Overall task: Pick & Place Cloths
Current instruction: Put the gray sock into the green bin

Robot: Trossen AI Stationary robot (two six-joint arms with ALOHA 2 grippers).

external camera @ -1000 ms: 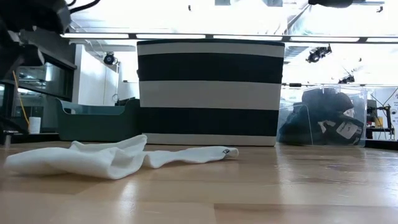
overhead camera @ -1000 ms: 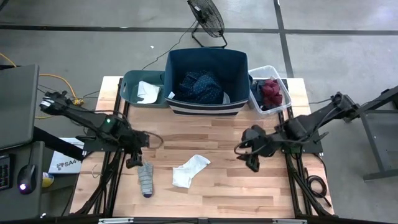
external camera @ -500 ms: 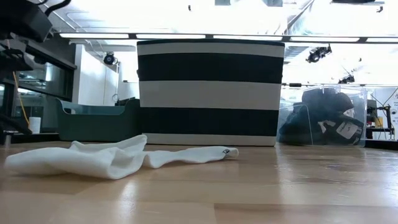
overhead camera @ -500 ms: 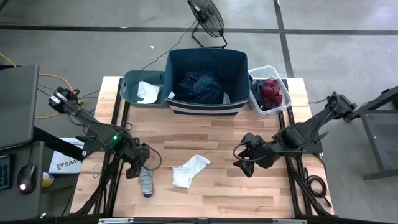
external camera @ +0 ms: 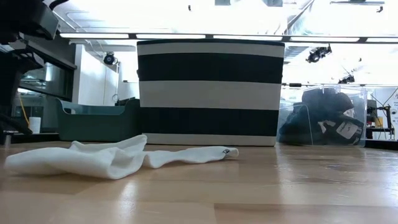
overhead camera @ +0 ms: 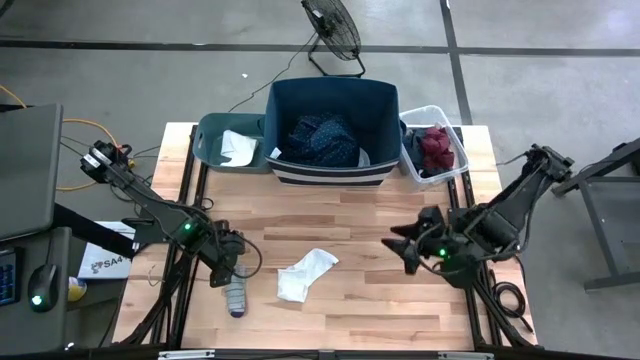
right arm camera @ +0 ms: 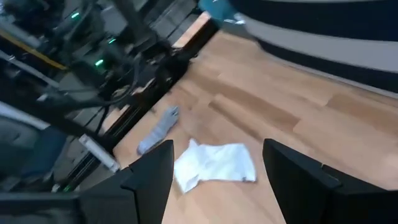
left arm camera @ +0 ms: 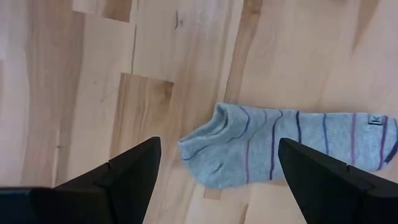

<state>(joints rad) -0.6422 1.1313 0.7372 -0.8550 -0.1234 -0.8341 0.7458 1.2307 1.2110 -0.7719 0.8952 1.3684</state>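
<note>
A grey sock with purple stripes [overhead camera: 235,293] [left arm camera: 280,146] lies flat near the table's left near corner. My left gripper [overhead camera: 226,263] [left arm camera: 217,142] hovers open just above the sock's far end, one finger on either side, touching nothing. A white sock [overhead camera: 307,273] [external camera: 112,158] [right arm camera: 214,163] lies crumpled flat at the table's middle. My right gripper [overhead camera: 410,250] [right arm camera: 217,144] is open, to the right of the white sock and pointing toward it. The grey sock [right arm camera: 158,129] also shows in the right wrist view.
Three bins stand along the far edge. The teal bin [overhead camera: 205,140] holds a pale cloth, the navy striped bin [overhead camera: 333,95] [external camera: 210,93] holds a navy dotted cloth [overhead camera: 325,140], and the clear bin [overhead camera: 458,150] holds maroon and black cloth. Bare wood lies between the socks and the bins.
My left gripper has moved toward the near edge and down, ending over the grey sock's far end. My right arm has risen a little. Both socks lie where they were.
</note>
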